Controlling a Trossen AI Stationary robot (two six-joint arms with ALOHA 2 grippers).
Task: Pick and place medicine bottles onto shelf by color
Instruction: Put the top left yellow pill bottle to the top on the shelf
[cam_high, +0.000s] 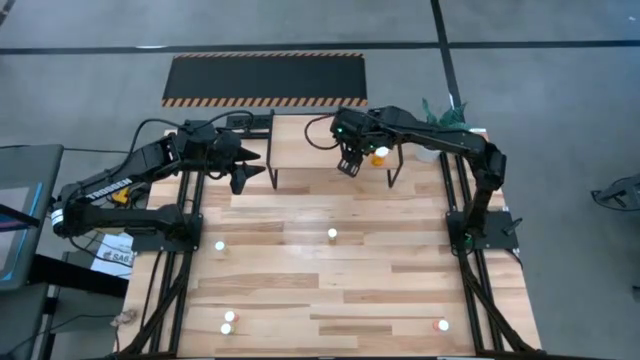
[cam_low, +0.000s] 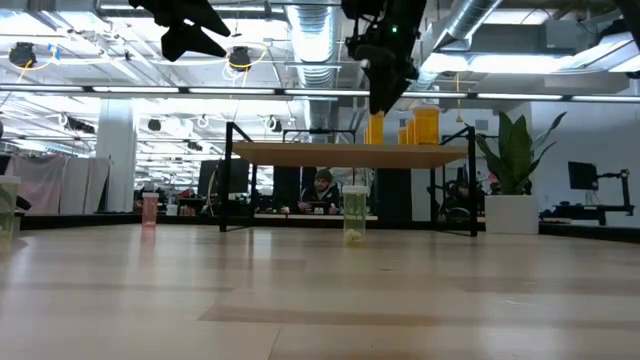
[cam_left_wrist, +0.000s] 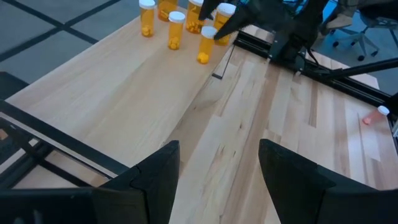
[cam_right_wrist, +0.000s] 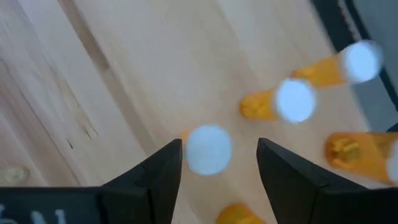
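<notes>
Shelf (cam_high: 320, 145): light-wood board on thin black legs; it carries a group of orange bottles (cam_left_wrist: 176, 29) with white caps at the end where the right arm works.
Right gripper (cam_right_wrist: 217, 165): above that end of the shelf, fingers parted and holding nothing; one white-capped orange bottle (cam_right_wrist: 208, 149) stands just between the jaws, seen from above, and it looks set down and let go.
Other orange bottles near the right jaws: three or four more, just beyond the fingertips, on the same board.
Left gripper (cam_left_wrist: 217, 171): just outside the opposite end of the shelf, jaws released and empty; bare wood lies between them, and the orange group is well ahead of the tips.
Bottles on the table (cam_high: 332, 235): five white caps are well apart from both jaws, on the open planks; the low view shows a pale yellow-green one (cam_low: 354, 215) and a red-pink one (cam_low: 150, 208) among them.
Done: the orange group seems sorted onto the shelf.
Left to do: I judge that the yellow-green and red-pink bottles are not yet placed; the shelf part near the left jaws waits for them.
</notes>
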